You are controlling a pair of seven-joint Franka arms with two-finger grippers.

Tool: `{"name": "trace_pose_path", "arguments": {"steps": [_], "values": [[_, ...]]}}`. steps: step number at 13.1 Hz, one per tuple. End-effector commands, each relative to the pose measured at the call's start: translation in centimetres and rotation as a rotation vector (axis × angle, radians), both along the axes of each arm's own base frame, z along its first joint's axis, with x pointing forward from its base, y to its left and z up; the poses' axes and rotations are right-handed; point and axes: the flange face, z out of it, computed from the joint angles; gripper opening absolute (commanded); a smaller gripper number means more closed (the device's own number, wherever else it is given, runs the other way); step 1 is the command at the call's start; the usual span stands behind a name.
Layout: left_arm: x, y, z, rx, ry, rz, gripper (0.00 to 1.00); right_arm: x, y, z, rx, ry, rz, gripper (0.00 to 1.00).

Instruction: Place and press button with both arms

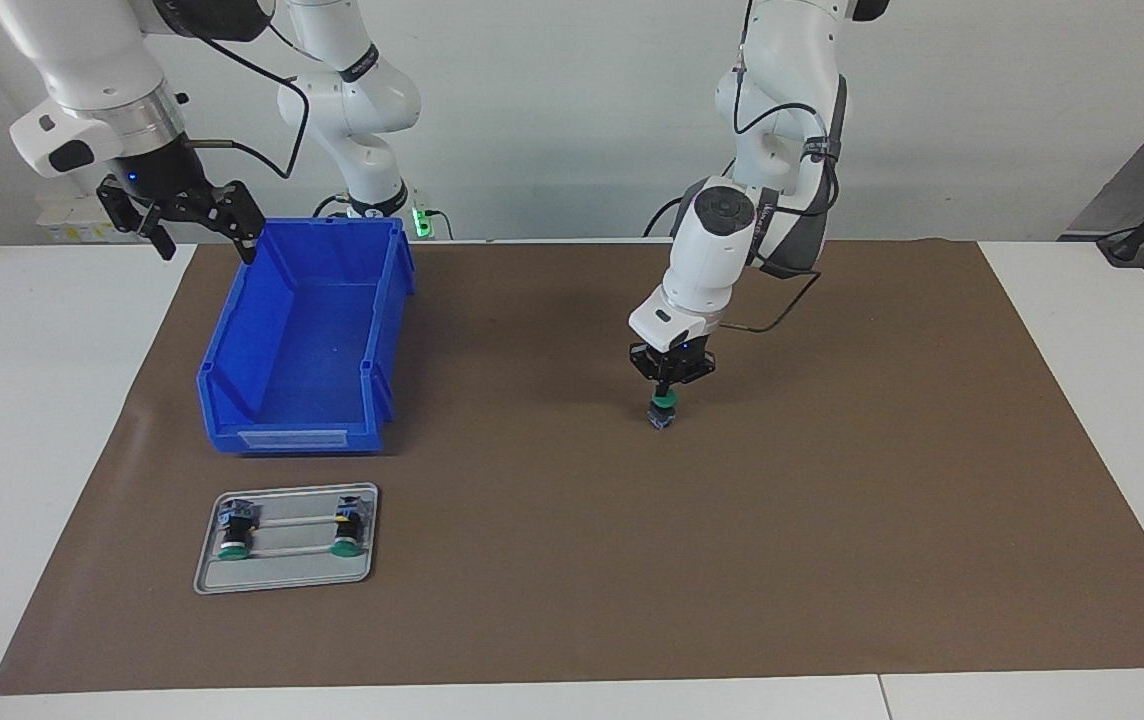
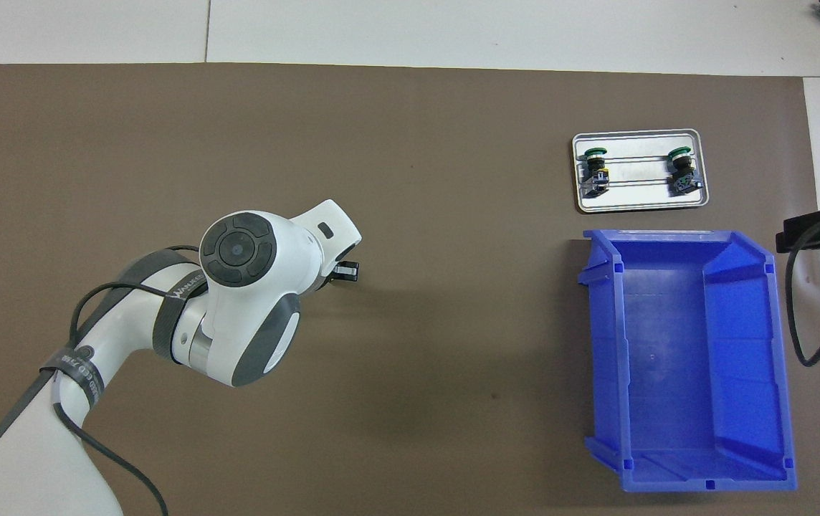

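Left tool (image 1: 669, 388), fingertips clenched together, bears on the upright button (image 1: 661, 410) in the open middle of the mat; off-centre pressure could topple it. Right tool (image 1: 194, 222) waits released.

We see a white surface (image 1: 62, 420) under a brown mat (image 1: 732, 560), with a plain pale wall (image 1: 552, 110).

A high camera is facing the two arms from across the table, taking in the whole brown mat (image 1: 572, 560) from a distance. A second camera is looking steeply down from above the robots' own end, sitting closer and cropping the mat's edges. Both are sharing the blue bin (image 1: 302, 340), the metal tray (image 1: 284, 575) and the left arm (image 2: 238, 308), half a turn apart.
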Motion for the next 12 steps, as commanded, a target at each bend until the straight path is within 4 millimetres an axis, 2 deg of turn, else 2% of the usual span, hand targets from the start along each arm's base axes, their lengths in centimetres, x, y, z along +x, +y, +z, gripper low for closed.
{"name": "trace_pose_path", "arguments": {"steps": [1,2,5,6,7,9,12], "values": [[0.5,0.0,-2.1,0.017,-0.011,0.009,0.0,-0.6,0.1,0.1,-0.001,0.0,-0.014,1.0],[1.0,0.0,-0.7,0.016,-0.013,0.009,0.0,-0.6,0.1,0.2,-0.001,-0.003,-0.014,1.0],[3.0,-0.2,5.9,0.039,0.025,0.011,0.0,-0.6,0.1,0.1,-0.001,-0.002,-0.014,1.0],[3.9,0.6,8.2,0.038,0.024,0.026,0.0,-0.6,0.1,0.2,-0.001,-0.003,-0.014,1.0],[5.2,2.4,11.0,0.035,0.018,0.043,0.0,-0.6,0.1,0.1,-0.001,-0.002,-0.014,1.0],[7.0,6.5,14.3,0.054,0.039,0.001,0.01,-0.6,0.0,0.1,-0.001,0.0,-0.015,1.0],[8.5,15.5,16.4,0.071,0.067,-0.044,0.01,-0.6,0.1,0.1,-0.001,0.0,-0.014,1.0]]}}
